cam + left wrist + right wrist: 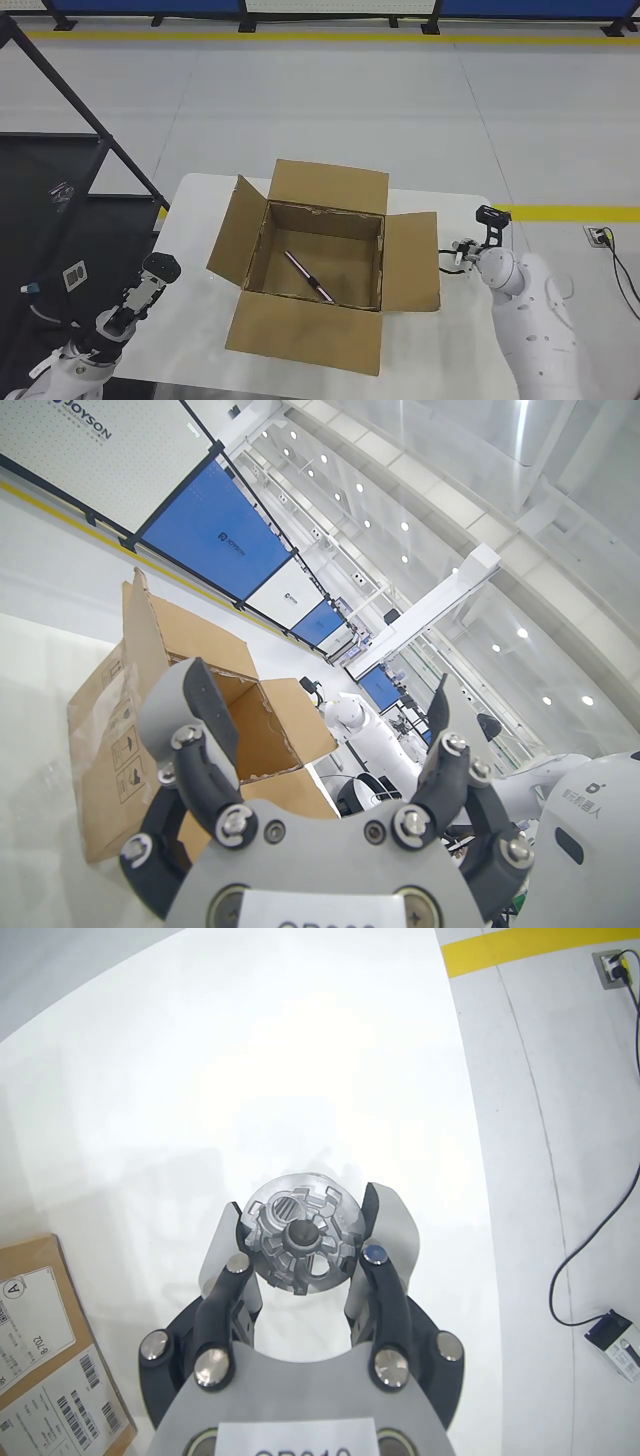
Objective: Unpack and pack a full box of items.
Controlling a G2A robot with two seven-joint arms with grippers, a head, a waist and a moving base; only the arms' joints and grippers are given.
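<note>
While my right gripper [303,1204] is clamped on a round metal part [302,1240] over the white table [300,1053], just right of the open cardboard box [305,335], my left gripper [320,680] sits at the box's left side, fingers spread apart, holding nothing. I see a slim pen-like rod [308,277] lying slantwise on the box floor.

A white table [455,345] stands on a pale grey floor [400,100]. A yellow floor line [575,212] runs off past the table's right side. Near it a floor socket [597,236] holds a plug, and its black cable [555,1285] trails to a small adapter [614,1345] (label too small to tell). Left of the table stands a black frame [95,140] with dark cloth [60,260]. Blue and white partition panels [215,535] line the hall under round ceiling lights [522,633].
</note>
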